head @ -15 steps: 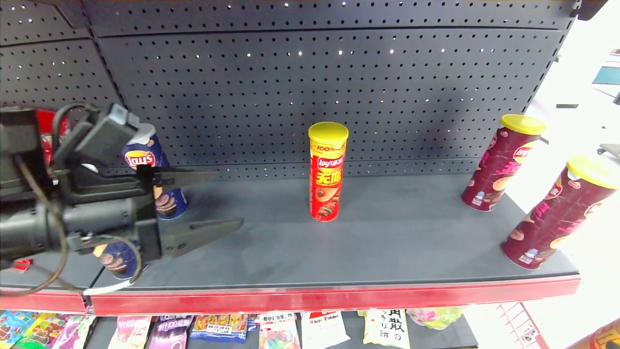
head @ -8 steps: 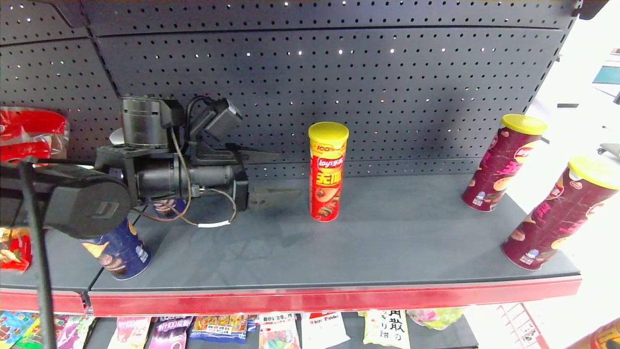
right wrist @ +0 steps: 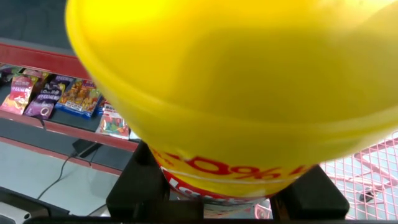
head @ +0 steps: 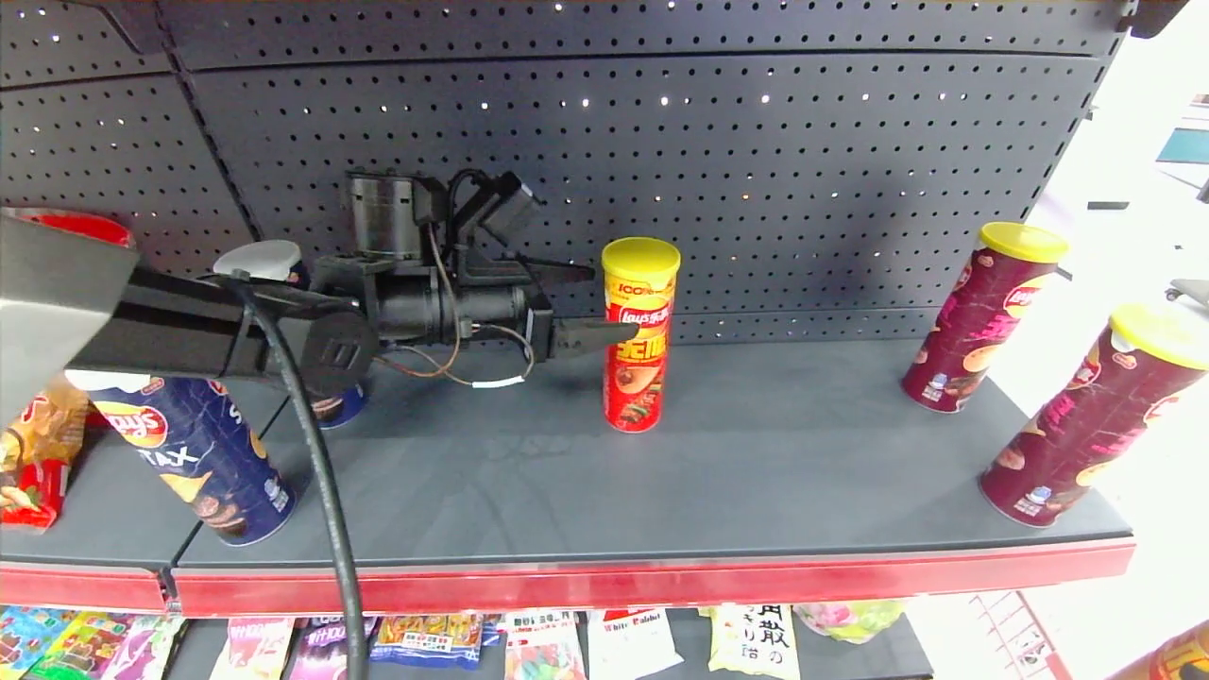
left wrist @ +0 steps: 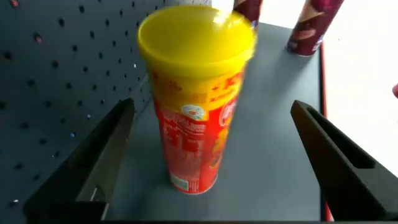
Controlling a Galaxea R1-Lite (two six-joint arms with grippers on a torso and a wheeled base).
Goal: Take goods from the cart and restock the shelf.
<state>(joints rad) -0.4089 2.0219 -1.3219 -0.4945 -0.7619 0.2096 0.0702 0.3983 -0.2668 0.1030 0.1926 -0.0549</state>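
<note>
The left arm (head: 179, 326) is stretching level along the shelf (head: 756, 453) toward the upright red can (head: 635, 387), one finger passing behind it, one in front. The left gripper (left wrist: 212, 107) is gaping wide, straddling that can with gaps either side, gripping nothing. The right gripper (right wrist: 227, 196) is clamping a second yellow-lidded can (right wrist: 230, 93); where it is sitting relative to the red can, I cannot tell

The middle can (head: 639, 368) stood on the shelf (head: 756, 472), the left pincer (head: 614, 302) straddling it from its left. Well left of it stood the front-left can (head: 203, 463) and back-left can (head: 257, 260); well right, the back-right can (head: 978, 316) and front-right can (head: 1086, 416). The right pincer (right wrist: 230, 199) clasped a spare can (right wrist: 236, 74).
</note>
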